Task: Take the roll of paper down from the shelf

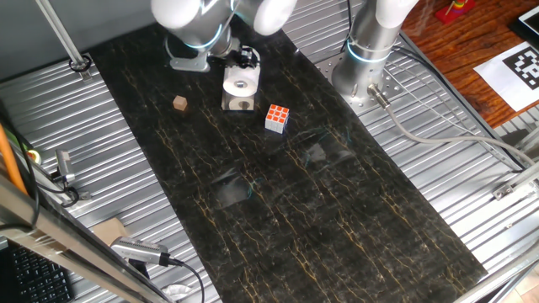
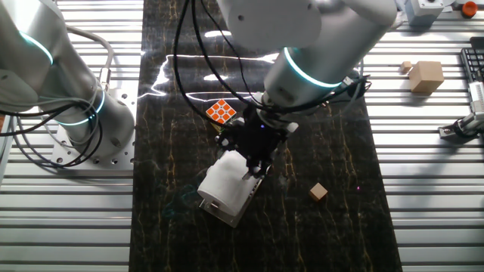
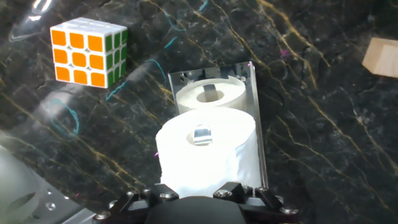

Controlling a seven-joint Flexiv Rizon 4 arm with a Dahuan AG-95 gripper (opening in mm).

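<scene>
Right, from one fixed view the gripper [image 1: 243,61] hung just behind and above the roll of paper [image 1: 241,82], which lay on its side on top of the shelf [image 1: 238,103], hollow core facing sideways. The fingers were too hidden by the arm's bulk to read there. A colourful puzzle cube [image 1: 277,118] stood just off to one side of the shelf, and a tiny brown wooden cube [image 1: 179,103] lay further off on the other side, all on the dark marbled table [image 1: 337,219].

Over to the other fixed view: the gripper [image 2: 253,168] was down at the top of the roll of paper [image 2: 225,181], one dark finger against the white surface. The shelf [image 2: 227,211] peeked out pale beneath the roll. The puzzle cube [image 2: 221,112] sat beyond the gripper, the small wooden cube [image 2: 318,192] off to its side, apart from everything.

And the hand view: the roll of paper [image 3: 205,152] filled the space right below the camera, and something shiny, probably the shelf's metal bar, glinted in its core. Beyond it showed what looked like the roll's reflection in a shiny panel. The puzzle cube [image 3: 87,53] sat well off to the upper left, the wooden cube [image 3: 382,57] at the far right edge. Whether the jaws were clamped on the roll's wall, I could not tell.
</scene>
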